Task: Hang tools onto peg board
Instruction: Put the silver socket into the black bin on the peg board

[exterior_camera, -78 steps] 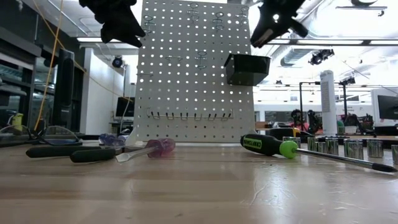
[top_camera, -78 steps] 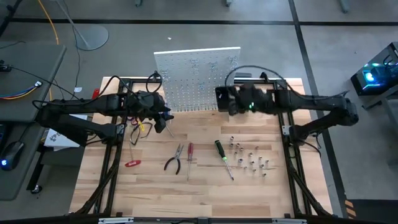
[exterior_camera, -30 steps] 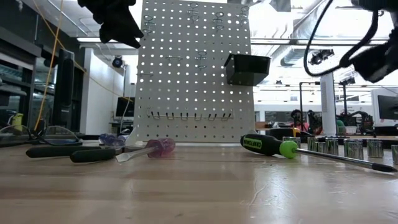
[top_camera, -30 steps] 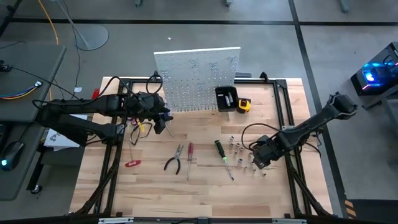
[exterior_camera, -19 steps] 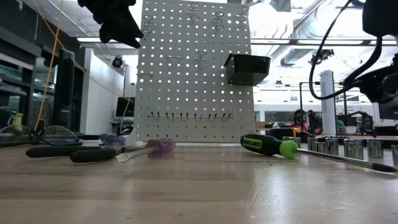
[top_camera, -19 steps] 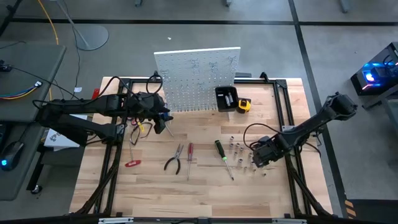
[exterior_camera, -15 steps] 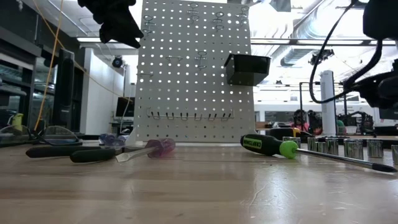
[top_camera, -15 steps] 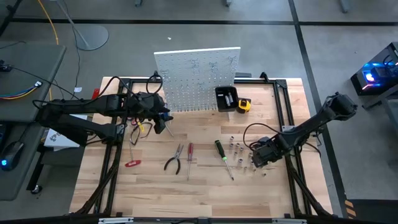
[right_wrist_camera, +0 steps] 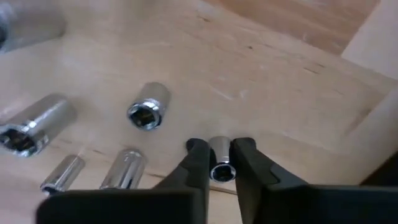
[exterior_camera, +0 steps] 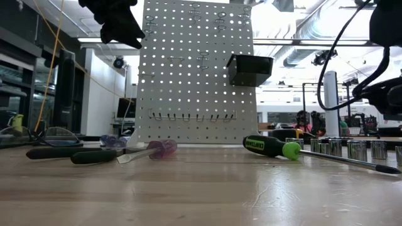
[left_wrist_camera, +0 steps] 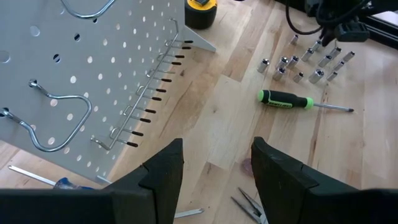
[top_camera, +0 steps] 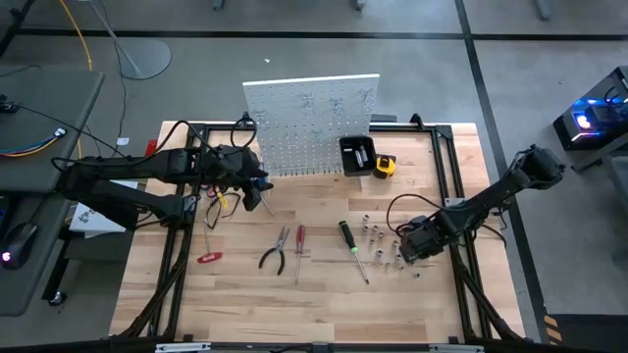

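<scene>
chrome first: a small socket [right_wrist_camera: 220, 163] sits pinched between the right gripper [right_wrist_camera: 219, 163] fingers, low over the table [top_camera: 324, 294] among the loose sockets [top_camera: 392, 245] at its right side. a second ago those fingers stood wide over the same cluster; now they have closed onto the socket, so the pick looks made, though the piece is not yet lifted. that socket stands roughly upright, open end toward the wrist camera, its short axis vertical.

for the hanging job this likely feeds the black bin [top_camera: 357, 155] on the peg board [top_camera: 312, 123], which stands upright at the table's far edge with its row of hooks low across the face.

the left gripper [left_wrist_camera: 214, 165] has not moved over the last seconds: it hangs high near the board's left side, fingers apart, holding nothing.

the tools lie flat, well apart from the board. the green-black screwdriver [top_camera: 350, 245] runs near to far, handle toward the board, tip toward the near edge. the red screwdriver [top_camera: 300, 247] and pliers [top_camera: 276, 251] lie side by side left of it, also near to far. a red T-handled driver lies farther left.
</scene>
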Available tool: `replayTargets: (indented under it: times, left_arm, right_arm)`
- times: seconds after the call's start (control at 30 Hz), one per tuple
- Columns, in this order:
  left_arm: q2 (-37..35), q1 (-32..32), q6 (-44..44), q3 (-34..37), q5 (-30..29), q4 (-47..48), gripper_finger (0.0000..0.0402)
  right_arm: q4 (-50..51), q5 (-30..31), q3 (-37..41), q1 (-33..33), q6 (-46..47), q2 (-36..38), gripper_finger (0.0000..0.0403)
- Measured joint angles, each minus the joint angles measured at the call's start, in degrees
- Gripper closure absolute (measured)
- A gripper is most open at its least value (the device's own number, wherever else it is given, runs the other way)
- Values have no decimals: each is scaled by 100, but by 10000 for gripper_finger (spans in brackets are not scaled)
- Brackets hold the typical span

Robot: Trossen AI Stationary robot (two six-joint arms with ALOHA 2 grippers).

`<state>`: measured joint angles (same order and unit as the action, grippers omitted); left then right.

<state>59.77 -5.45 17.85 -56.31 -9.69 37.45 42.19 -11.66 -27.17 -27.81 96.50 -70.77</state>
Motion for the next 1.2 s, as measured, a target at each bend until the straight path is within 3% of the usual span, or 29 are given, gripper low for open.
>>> replayTargets:
  times: [0.17,0.23,0.33,0.5,0.6,0.8,1.0,1.2]
  left_arm:
    - [0,0,-2,0,-1,10,229]
    - [0,0,-2,0,0,36,229]
    - [0,0,-46,0,2,32,229]
    - [0,-4,-50,0,0,25,229]
    - [0,-4,-50,0,0,-4,229]
    - [0,-2,-50,0,2,-2,229]
    - [0,0,-50,0,4,-2,229]
    - [0,0,-49,0,4,2,229]
  right_arm:
    - [993,87,-871,4,-568,40,370]
    - [1595,424,-1452,43,-790,96,371]
    - [2065,1615,-2461,225,-1011,220,372]
    - [1886,4015,-3664,857,-1804,263,372]
    - [1316,4553,-3988,1483,-2794,263,372]
    - [-310,4128,-4046,2838,-4692,163,359]
    - [-716,3302,-4046,3832,-5056,-151,349]
    - [-669,2966,-4060,4059,-5300,-262,294]
